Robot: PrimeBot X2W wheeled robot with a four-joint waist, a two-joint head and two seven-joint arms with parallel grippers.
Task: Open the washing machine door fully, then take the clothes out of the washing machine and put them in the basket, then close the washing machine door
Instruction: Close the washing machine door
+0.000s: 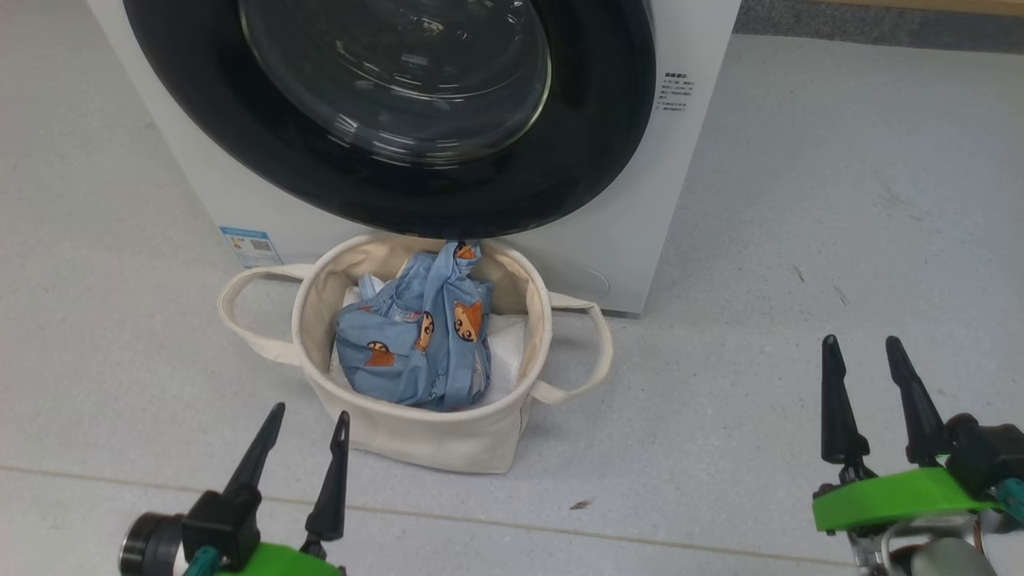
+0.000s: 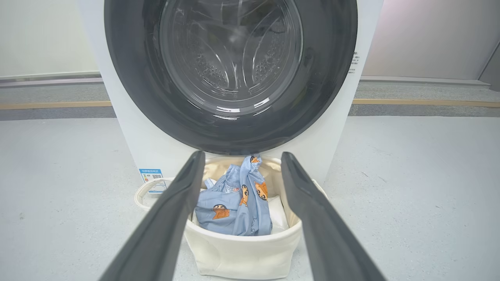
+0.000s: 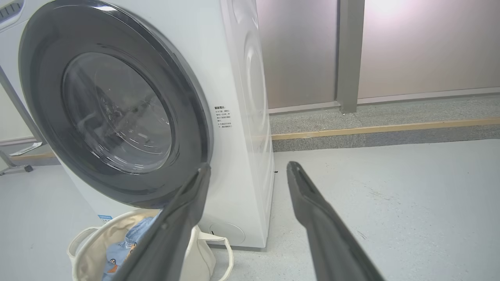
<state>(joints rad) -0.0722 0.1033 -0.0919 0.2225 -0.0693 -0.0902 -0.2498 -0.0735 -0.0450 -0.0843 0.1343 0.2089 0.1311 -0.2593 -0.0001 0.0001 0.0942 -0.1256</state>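
The washing machine (image 1: 640, 232) stands ahead with its round black-rimmed door (image 1: 400, 104) shut flat against the front. In front of it on the floor sits the cream basket (image 1: 432, 436), holding the light blue clothes (image 1: 420, 340) with orange animal faces over a white sheet. A strip of the blue fabric reaches up to the door's lower rim. My left gripper (image 1: 310, 418) is open just before the basket, empty. My right gripper (image 1: 862, 347) is open at the lower right, well off from the basket, empty. The left wrist view has the clothes (image 2: 234, 203) between my fingers.
Grey floor spreads around the machine, with wide room to the right. A raised kerb with a wooden strip (image 3: 383, 128) runs behind, before frosted wall panels. A wheeled stand's leg (image 3: 15, 166) is at the far left in the right wrist view.
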